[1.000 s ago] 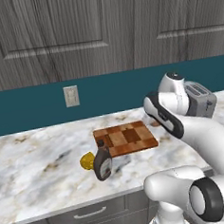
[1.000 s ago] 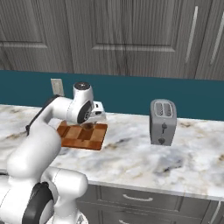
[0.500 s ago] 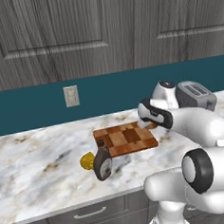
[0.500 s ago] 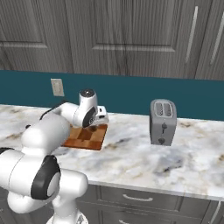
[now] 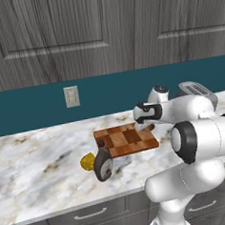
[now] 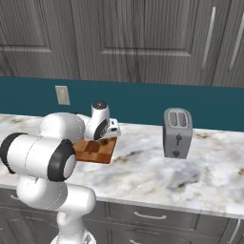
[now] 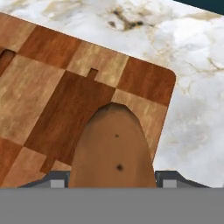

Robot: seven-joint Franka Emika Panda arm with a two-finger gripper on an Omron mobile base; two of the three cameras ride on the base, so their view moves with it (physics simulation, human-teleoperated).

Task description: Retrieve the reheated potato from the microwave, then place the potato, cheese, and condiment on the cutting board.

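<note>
In the hand view a tan-brown potato (image 7: 114, 146) sits between my fingertips, my gripper (image 7: 113, 180) shut on it. It hangs just above the patchwork cutting board (image 7: 48, 87), near the board's corner. From the left base view my gripper (image 5: 146, 126) hovers over the right far end of the cutting board (image 5: 123, 140). The yellow cheese (image 5: 87, 161) lies on the counter in front of the board's left end. The dark condiment (image 5: 103, 165) bottle leans right beside it. From the right base view my gripper (image 6: 113, 132) is at the board (image 6: 95, 150). The microwave is out of view.
A grey toaster (image 6: 177, 133) stands on the marble counter to the right of the board, also seen behind my arm as the toaster (image 5: 196, 88). A wall outlet (image 5: 71, 96) sits on the teal backsplash. Dark cabinets hang above.
The hand has come down and a little left with the potato, closer to the board's right end. The elbow has swung forward. Board, cheese and condiment have stayed put.
</note>
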